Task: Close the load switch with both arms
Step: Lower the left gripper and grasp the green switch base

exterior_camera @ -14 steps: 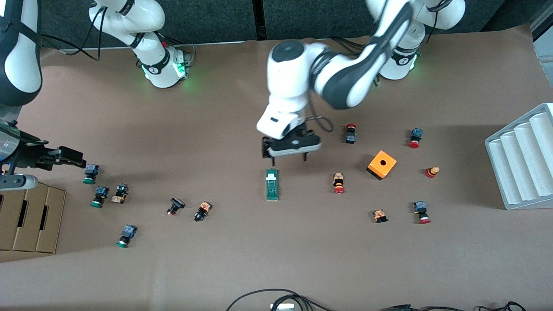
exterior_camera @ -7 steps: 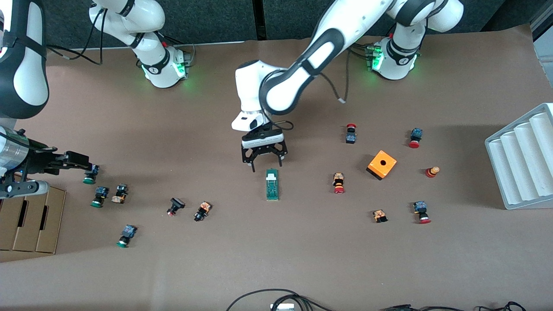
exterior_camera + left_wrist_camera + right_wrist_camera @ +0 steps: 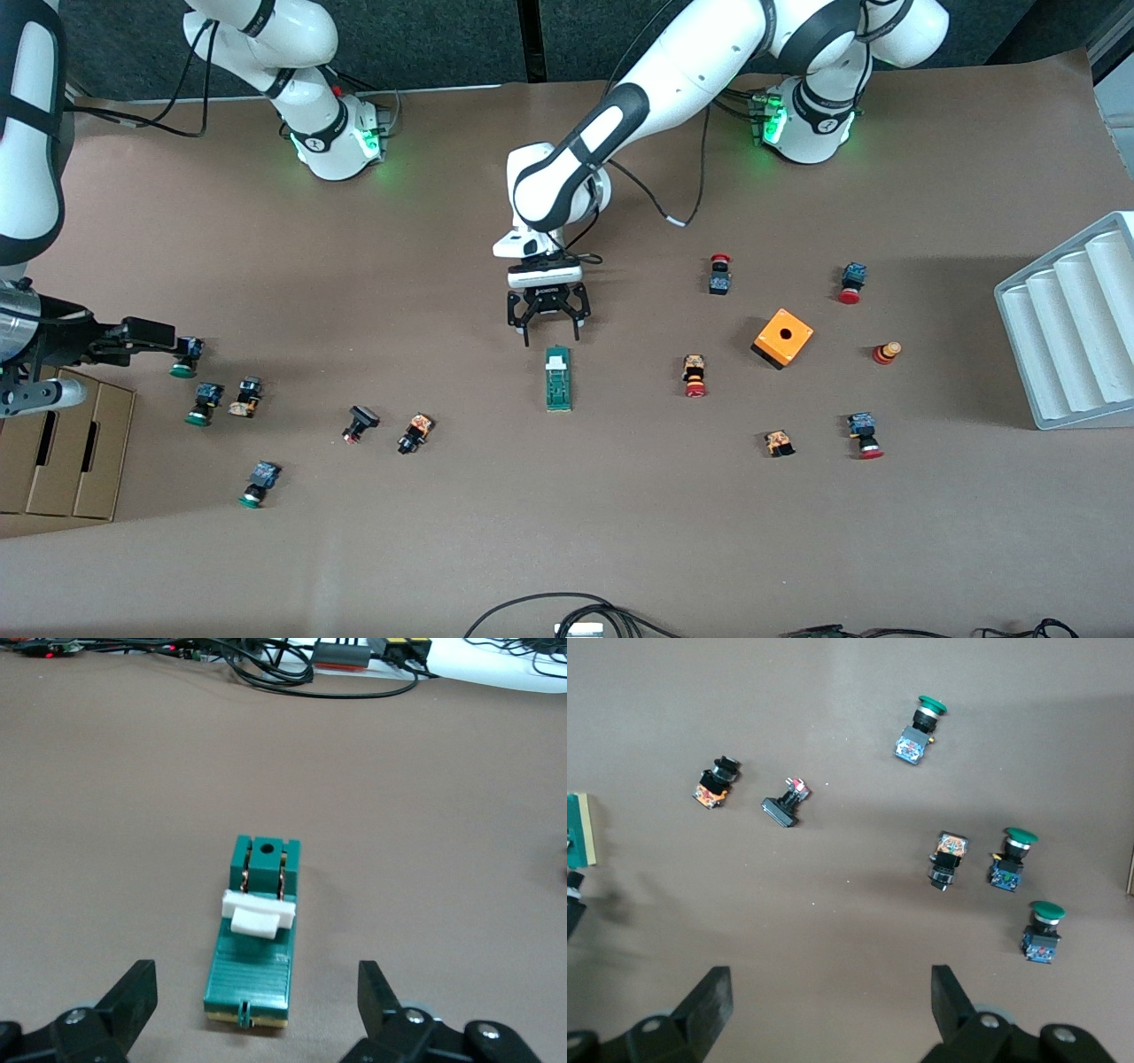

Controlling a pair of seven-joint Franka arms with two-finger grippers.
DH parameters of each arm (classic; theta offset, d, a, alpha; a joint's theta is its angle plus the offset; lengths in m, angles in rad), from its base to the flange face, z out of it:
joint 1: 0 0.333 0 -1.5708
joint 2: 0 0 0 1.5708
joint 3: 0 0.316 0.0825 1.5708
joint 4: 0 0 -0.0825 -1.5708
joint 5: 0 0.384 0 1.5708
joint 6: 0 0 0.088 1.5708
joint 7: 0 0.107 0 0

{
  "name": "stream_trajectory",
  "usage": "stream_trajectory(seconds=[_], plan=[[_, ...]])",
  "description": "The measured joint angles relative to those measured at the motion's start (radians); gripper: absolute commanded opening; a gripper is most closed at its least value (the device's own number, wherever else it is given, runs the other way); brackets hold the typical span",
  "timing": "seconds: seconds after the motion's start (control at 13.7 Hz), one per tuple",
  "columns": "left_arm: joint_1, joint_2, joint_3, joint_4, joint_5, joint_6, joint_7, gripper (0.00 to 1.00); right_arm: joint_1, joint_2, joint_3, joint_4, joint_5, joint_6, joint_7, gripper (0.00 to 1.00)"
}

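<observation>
Load switch (image 3: 558, 378) lies just beside spread left fingers (image 3: 524, 335).

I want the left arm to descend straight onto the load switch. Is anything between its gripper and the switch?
Nothing visible. The left gripper hangs open just above the load switch's white-tipped end, with only bare table around the switch.

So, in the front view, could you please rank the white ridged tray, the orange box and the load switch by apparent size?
1. White ridged tray, by far the largest, though partly cut off by the frame's edge.
2. Orange box and load switch: too close to rank; the switch is longer but narrower.
</observation>
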Motion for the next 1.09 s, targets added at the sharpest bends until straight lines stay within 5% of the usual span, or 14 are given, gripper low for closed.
stream_trajectory(seconds=[0.36,0.73,1.09], plan=[[-0.019,0.086,0.002,-0.003,0.176,-0.083,-0.126,0.94,0.003,0.003,0.002,0.000,-0.006,0.000,0.027,1.00],[-0.028,0.119,0.003,-0.003,0.277,-0.153,-0.235,0.88,0.079,0.004,0.012,0.013,-0.178,0.004,0.037,1.00],[-0.052,0.136,0.004,-0.003,0.312,-0.214,-0.301,0.79,0.086,0.004,0.000,0.018,-0.186,0.004,0.046,1.00]])
